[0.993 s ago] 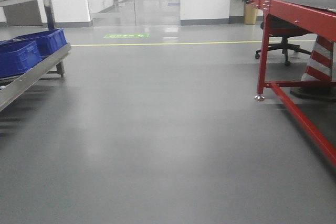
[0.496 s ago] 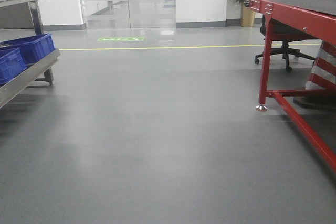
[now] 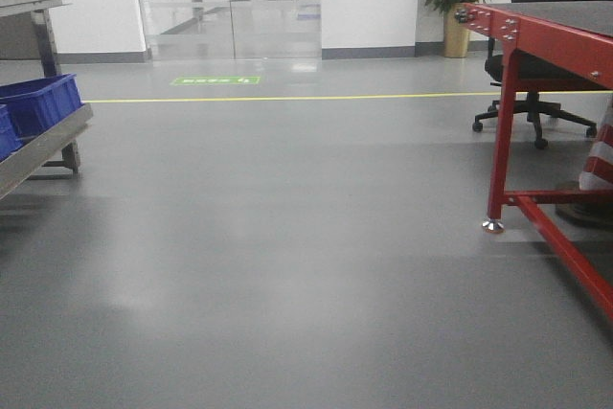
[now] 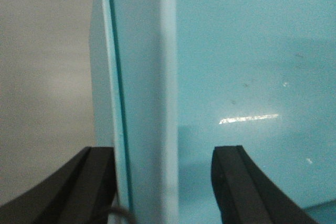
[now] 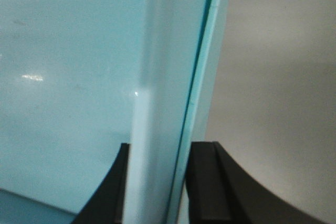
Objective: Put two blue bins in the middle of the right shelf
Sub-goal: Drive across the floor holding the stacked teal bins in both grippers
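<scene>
I see my right gripper clamped on the bin wall, with bare floor beyond the outer finger.

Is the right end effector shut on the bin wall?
Shut: the right end effector has both fingers against the bin wall, no gap.

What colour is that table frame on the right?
The table frame is red; front-facing view shows it best.
</scene>
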### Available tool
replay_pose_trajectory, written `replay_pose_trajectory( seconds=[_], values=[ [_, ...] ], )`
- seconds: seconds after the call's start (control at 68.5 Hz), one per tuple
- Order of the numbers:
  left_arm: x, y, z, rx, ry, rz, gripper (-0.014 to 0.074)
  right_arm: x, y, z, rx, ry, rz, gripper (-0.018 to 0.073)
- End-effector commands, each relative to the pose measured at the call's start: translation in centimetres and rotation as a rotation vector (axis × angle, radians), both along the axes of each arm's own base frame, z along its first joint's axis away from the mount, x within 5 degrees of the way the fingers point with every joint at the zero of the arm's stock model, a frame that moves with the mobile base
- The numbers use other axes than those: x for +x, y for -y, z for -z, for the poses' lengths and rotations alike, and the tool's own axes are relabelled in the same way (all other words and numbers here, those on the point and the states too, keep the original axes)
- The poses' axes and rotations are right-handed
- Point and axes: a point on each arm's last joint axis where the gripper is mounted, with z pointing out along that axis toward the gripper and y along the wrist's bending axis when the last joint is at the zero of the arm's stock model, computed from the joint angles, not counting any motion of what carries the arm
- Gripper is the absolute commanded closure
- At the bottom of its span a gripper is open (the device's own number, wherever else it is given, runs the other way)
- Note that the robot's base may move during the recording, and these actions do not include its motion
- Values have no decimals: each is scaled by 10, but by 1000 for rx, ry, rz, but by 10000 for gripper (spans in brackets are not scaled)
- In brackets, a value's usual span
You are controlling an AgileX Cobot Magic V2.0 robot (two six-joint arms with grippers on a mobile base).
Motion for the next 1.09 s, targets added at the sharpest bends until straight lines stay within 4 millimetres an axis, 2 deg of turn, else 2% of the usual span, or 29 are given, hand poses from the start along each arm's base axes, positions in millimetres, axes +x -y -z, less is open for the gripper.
replay_pose_trajectory(
  seconds=[0.0,1.08],
  values=[
    [-7,-2,-15,-24,104,14,707,-3,3,-17,46,115,9,713],
    [-7,-2,-15,-24,104,14,707,-2,3,-17,47,117,9,713]
  ],
)
